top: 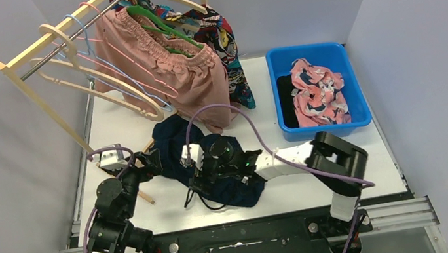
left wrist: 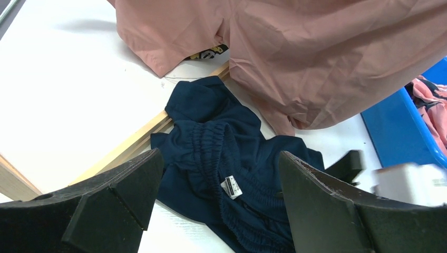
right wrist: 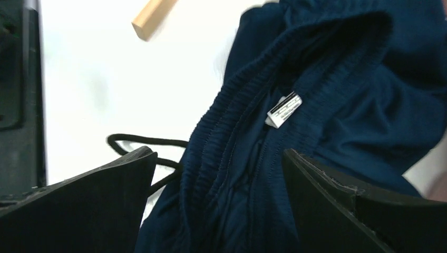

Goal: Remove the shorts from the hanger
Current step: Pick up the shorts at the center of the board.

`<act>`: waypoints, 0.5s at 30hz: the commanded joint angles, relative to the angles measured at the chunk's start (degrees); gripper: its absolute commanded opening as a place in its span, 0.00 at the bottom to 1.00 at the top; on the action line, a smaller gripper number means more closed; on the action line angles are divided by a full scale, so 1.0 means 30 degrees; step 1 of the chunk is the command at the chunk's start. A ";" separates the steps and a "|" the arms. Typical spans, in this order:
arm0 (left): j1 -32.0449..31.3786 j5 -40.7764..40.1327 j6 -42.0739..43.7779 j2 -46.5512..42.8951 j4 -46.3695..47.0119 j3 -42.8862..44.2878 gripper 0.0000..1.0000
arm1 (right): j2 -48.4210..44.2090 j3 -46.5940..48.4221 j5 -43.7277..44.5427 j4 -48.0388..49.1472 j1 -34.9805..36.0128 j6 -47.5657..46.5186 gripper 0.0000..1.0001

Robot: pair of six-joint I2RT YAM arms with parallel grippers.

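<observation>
Right gripper (right wrist: pixel 217 158) is hovering directly over the navy shorts (top: pixel 174 143) lying on the counter (top: pixel 168 217), jaws gaping empty with the waistband (right wrist: pixel 226 121) running through the gap; left gripper (left wrist: pixel 220 155) is idling just left of them, also wide open and empty.

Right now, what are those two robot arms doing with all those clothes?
Two robot arms are hovering over a pair of shorts. The navy shorts lie crumpled on the white table, with the left pincer and right pincer both open over them, gripping nothing. Pink printed shorts and a black pair are in the blue bin. The dusty pink shorts and comic-print shorts hang on the wooden rack.
</observation>
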 commanded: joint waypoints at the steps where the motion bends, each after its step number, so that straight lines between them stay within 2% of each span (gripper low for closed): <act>1: 0.0079 -0.0324 -0.0042 0.0048 0.0331 0.0810 0.80 | 0.2439 0.1343 0.1439 0.1979 0.0012 0.0124 0.93; 6: 0.0079 -0.0278 -0.0017 0.0437 0.0261 0.0906 0.80 | 0.4351 0.2284 0.3741 0.0184 -0.0183 0.0069 0.93; 9: 0.0096 -0.0135 -0.0042 0.0543 0.0261 0.0940 0.80 | 0.5373 0.3494 0.5213 -0.4109 -0.0171 -0.1087 0.89; 11: 0.0107 -0.0007 -0.0040 0.0599 0.0324 0.0942 0.80 | 0.5696 0.3752 0.4421 -0.5630 -0.0405 -0.1296 0.79; 13: 0.0093 0.0048 -0.0042 0.0631 0.0324 0.0942 0.80 | 0.5306 0.2903 0.2227 -0.5339 -0.1056 -0.0956 0.63; 15: 0.0107 0.0055 -0.0042 0.0661 0.0306 0.0942 0.80 | 0.4420 0.1684 0.0751 -0.4404 -0.1552 -0.0274 0.51</act>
